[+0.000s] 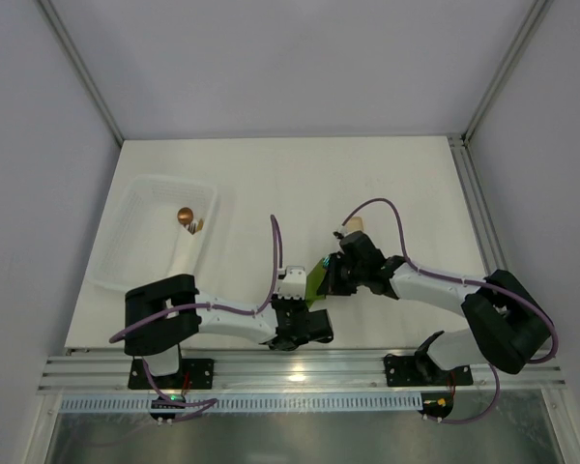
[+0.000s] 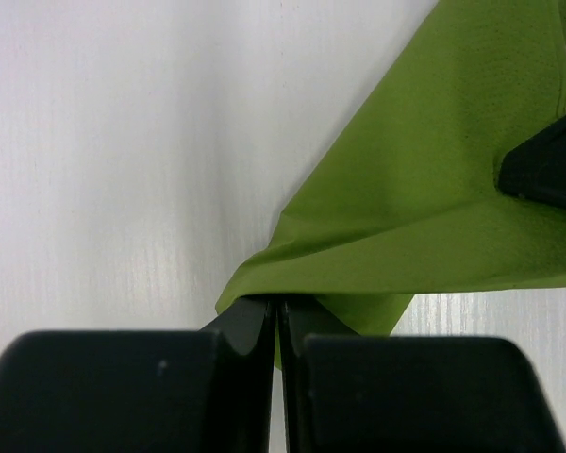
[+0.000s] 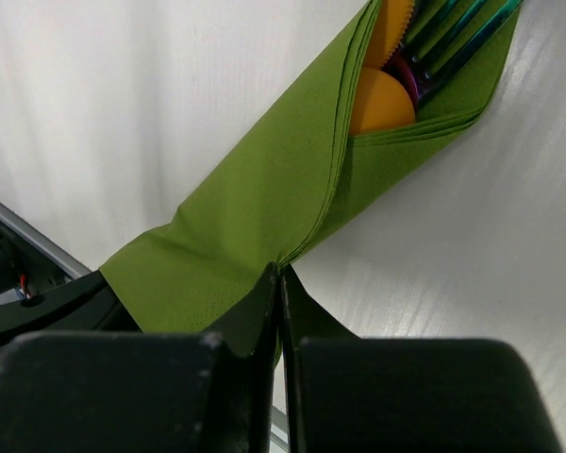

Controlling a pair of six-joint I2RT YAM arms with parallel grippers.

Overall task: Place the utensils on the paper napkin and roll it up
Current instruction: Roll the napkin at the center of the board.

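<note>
Left pincer (image 2: pixel 278 310) and right pincer (image 3: pixel 278 281) are pinching the paper napkin (image 3: pixel 264 198), best rolled taut around the utensils (image 3: pixel 387 94).

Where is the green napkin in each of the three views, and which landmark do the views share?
Top external: the napkin is a small green patch near the centre.
Left wrist: it fills the upper right, down to the left gripper.
Right wrist: it runs diagonally from lower left to upper right, above the right gripper.
Shared landmark: the white table.

plain olive-green napkin (image 3: pixel 264 189), orange and iridescent green-purple utensils (image 3: pixel 406 57), black hands, white table (image 1: pixel 271 174)
</note>
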